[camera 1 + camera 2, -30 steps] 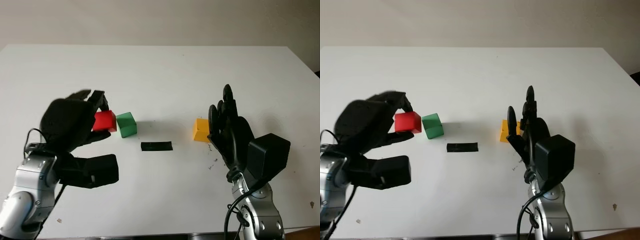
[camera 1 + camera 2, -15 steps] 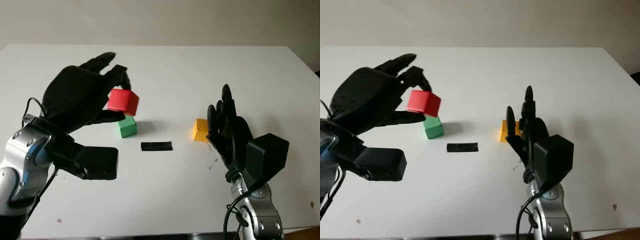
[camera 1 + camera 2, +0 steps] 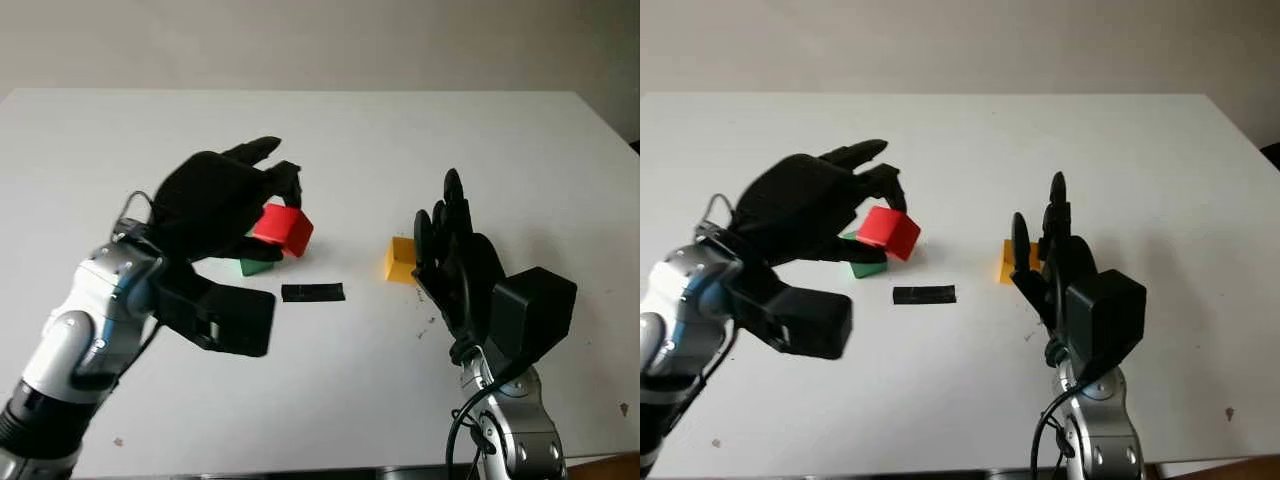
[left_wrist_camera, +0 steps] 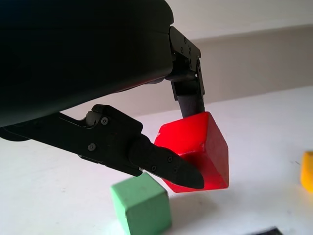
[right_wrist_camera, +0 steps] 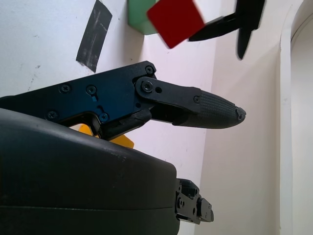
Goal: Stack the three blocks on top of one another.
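One black tape strip (image 3: pixel 313 292) lies between green block (image 4: pixel 142 204) and yellow block (image 3: pixel 401 260).

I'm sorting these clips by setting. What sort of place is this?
Probably a lab or test bench: a bare white table against a plain wall, with only coloured toy blocks, red, green and yellow, and a black tape strip.

Left hand (image 4: pixel 146 122) pinching red block (image 4: pixel 198 149), fingers (image 4: pixel 161 164) on its near face and another on its far upper edge. Block tilted, lifted off white table (image 4: pixel 254 122). Green block (image 4: pixel 142 205) on table below, slightly offset from red block, not touching it. Yellow block (image 4: pixel 308 171) at frame edge, well apart. Strip of black tape (image 4: pixel 264 231) barely visible at frame edge.
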